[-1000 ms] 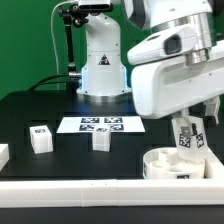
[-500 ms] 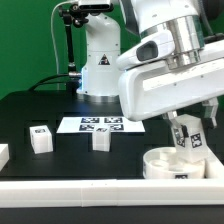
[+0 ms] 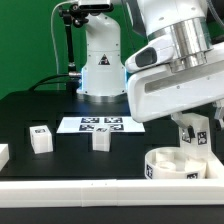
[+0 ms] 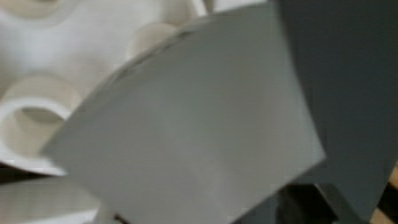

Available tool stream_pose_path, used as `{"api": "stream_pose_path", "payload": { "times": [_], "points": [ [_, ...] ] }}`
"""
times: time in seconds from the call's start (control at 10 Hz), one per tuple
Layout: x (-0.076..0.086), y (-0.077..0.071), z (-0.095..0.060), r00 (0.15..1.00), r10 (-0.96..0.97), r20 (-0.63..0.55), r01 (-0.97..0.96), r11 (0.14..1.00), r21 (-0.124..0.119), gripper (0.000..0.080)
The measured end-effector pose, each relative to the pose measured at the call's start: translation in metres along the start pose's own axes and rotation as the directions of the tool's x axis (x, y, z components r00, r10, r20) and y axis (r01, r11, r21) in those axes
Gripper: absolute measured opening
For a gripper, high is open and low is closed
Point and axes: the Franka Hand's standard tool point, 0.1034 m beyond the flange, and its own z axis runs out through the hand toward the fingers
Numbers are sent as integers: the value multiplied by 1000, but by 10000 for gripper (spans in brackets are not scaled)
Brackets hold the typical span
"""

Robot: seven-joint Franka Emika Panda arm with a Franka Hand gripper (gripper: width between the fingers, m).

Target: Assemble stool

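white leg (image 3: 186, 131) bearing black-and-white tag (image 3: 198, 138) | jaws open around it | over seat (image 3: 172, 164)

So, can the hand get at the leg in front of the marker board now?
Probably not yet. Nothing stands around the middle leg, so the way looks free, but the hand is open around another leg above the seat. It would likely have to move clear of that first.
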Motion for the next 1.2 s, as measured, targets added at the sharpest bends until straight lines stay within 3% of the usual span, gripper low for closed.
{"api": "stream_pose_path", "payload": {
  "times": [0.3,0.5,0.6,0.7,0.8,1.2],
  "points": [
    [-1,0,1,988,156,2,-156,988,11,290],
    [-1,0,1,989,149,2,-149,989,11,274],
    [-1,-1,1,989,146,2,-146,989,11,459],
    [0,-6,-3,996,94,0,-94,996,7,582],
    [1,-8,-6,1000,27,7,-27,1000,6,630],
    [2,-9,-11,999,-43,22,43,999,9,646]
  ]
}}
